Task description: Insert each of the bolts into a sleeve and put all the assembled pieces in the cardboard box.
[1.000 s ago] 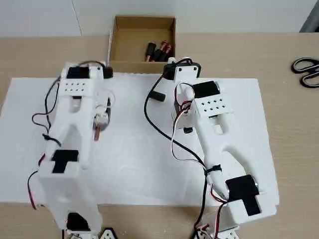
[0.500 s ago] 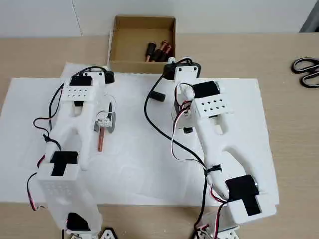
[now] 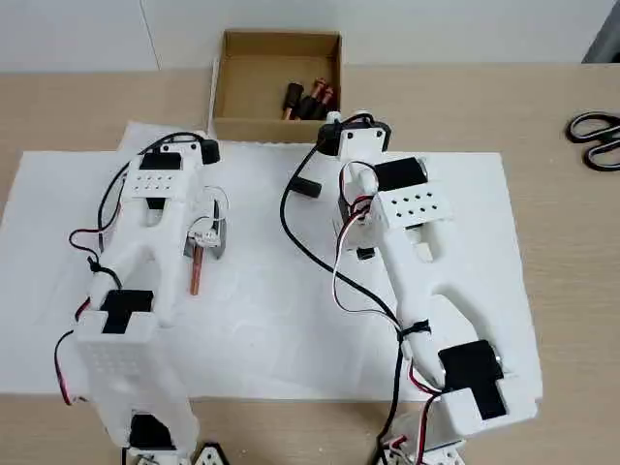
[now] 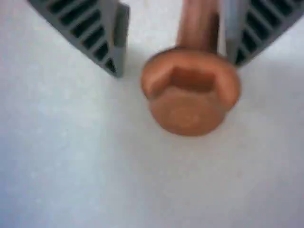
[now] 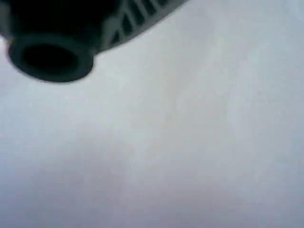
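A copper bolt (image 3: pixel 196 269) lies on the white foam sheet (image 3: pixel 271 329) under my left gripper (image 3: pixel 208 237). In the left wrist view the bolt's head (image 4: pixel 190 97) faces the camera. Its shaft runs up between the open grey fingers (image 4: pixel 95 33), close to one finger and well apart from the other. My right gripper (image 3: pixel 356 232) hangs over the middle of the sheet, shut on a black sleeve (image 3: pixel 365 254). The sleeve's open end (image 5: pixel 50 57) shows beside a grey finger (image 5: pixel 142 16). A second black sleeve (image 3: pixel 308 187) lies loose on the foam. The cardboard box (image 3: pixel 232 92) holds several assembled pieces (image 3: pixel 310 99).
Black scissors (image 3: pixel 596 139) lie on the wooden table at the far right. Cables loop from both arms over the foam. The sheet's near half between the two arms is bare.
The left arm drew back toward the near side. More of the bolt shows from above, and it now lies on the foam between parted fingers. The right arm kept still.
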